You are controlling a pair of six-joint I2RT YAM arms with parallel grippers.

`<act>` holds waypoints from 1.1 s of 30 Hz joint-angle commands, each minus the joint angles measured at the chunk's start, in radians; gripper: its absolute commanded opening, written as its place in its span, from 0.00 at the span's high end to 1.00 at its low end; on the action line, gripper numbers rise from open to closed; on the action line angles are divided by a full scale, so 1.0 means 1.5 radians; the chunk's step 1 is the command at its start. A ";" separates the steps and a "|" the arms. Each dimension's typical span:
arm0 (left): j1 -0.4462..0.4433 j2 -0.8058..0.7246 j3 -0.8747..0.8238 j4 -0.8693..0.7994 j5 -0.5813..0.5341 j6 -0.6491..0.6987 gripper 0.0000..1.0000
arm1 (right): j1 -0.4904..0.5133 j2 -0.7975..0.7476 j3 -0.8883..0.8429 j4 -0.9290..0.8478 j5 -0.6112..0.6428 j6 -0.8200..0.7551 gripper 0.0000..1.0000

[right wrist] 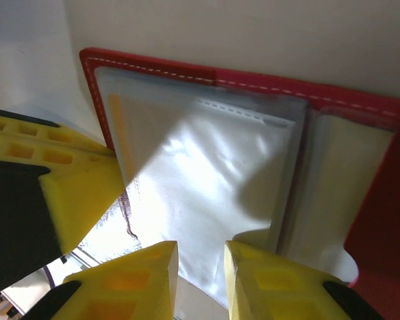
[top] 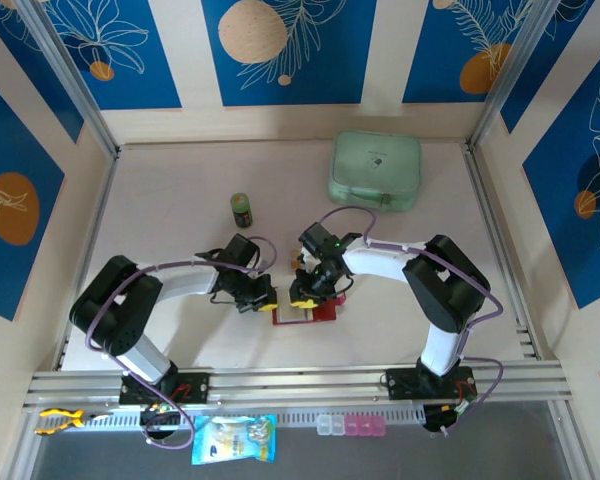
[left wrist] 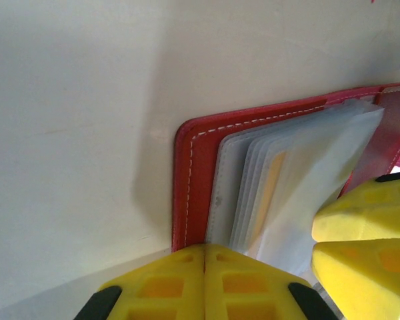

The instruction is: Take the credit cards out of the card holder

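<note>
One tan-orange card (left wrist: 275,179) shows through the clear sleeves (right wrist: 207,167), seated in its pocket and not yet drawn. Those sleeves fan up from the card holder (top: 315,310), which lies open on the table (top: 180,190) between the two arms. At the holder's 9 o'clock edge the left gripper (left wrist: 205,252) has its fingers pressed together on the rim of the red cover; I cannot tell whether it pinches the cover or only pins it. Over the 12 o'clock side, the right gripper (right wrist: 201,252) holds its jaws a little apart, straddling the loose edge of the top sleeve without clamping it. To do this step well, I judge the left should stay as the anchor. The right should seek the card's stiff edge at the pocket mouth, not the floppy film, then draw slowly along the pocket. A small green can (top: 241,209) stands at 11 o'clock and a mint-green case (top: 375,170) at 1 o'clock, both well apart
</note>
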 commanded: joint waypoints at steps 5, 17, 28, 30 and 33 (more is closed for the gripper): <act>-0.006 0.011 0.010 -0.040 -0.019 0.009 0.94 | 0.004 -0.011 0.003 -0.035 0.038 -0.012 0.74; -0.006 0.002 0.013 -0.047 -0.030 0.009 0.94 | -0.002 -0.028 -0.012 -0.033 0.042 -0.012 0.74; -0.007 -0.009 0.026 -0.063 -0.035 0.011 0.94 | -0.013 -0.033 -0.032 -0.015 0.029 -0.005 0.74; -0.007 -0.018 0.032 -0.060 -0.034 0.008 0.93 | -0.014 -0.033 -0.035 -0.012 0.027 -0.004 0.74; -0.006 -0.035 0.035 -0.041 -0.025 0.002 0.92 | -0.016 -0.035 -0.038 -0.009 0.025 -0.004 0.74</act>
